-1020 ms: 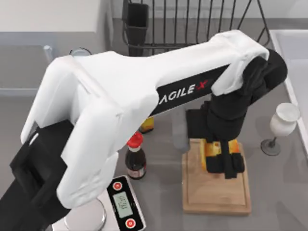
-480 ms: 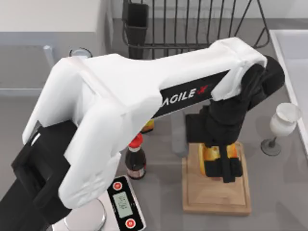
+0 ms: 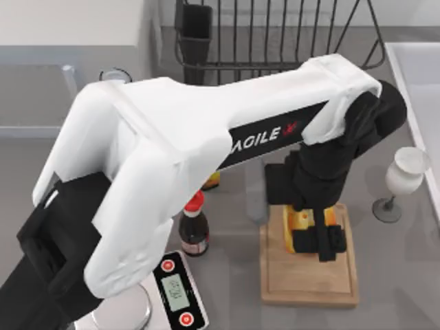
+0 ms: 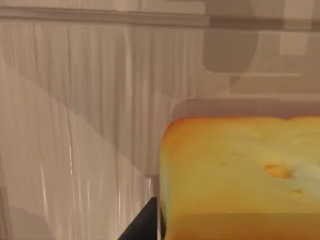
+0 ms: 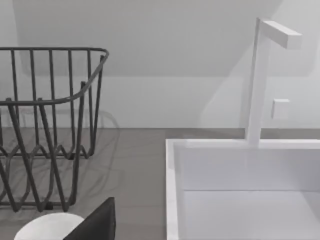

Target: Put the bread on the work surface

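The bread (image 3: pixel 295 230), a golden-yellow block with a holed face, rests on the work surface (image 3: pixel 309 283), a light wooden cutting board at the table's right centre. My left gripper (image 3: pixel 315 240) hangs straight down over it, shut on the bread, with one black finger (image 3: pixel 327 240) along the loaf's front side. In the left wrist view the bread (image 4: pixel 240 180) looms close above the board's wood grain (image 4: pixel 75 130), with a dark fingertip (image 4: pixel 144 226) beside it. A dark finger edge of my right gripper (image 5: pixel 97 224) is seen in the right wrist view, parked near the sink.
A red-capped sauce bottle (image 3: pixel 194 227) and a silver scale (image 3: pixel 177 289) stand left of the board, with another orange-labelled bottle (image 3: pixel 211 180) behind. A wine glass (image 3: pixel 402 179) stands right of the board. A wire dish rack (image 3: pixel 275 34) is at the back and a white sink (image 3: pixel 419 75) at far right.
My left gripper has carried the bread a little to the left and down onto the board. It has hardly moved in the last half second.
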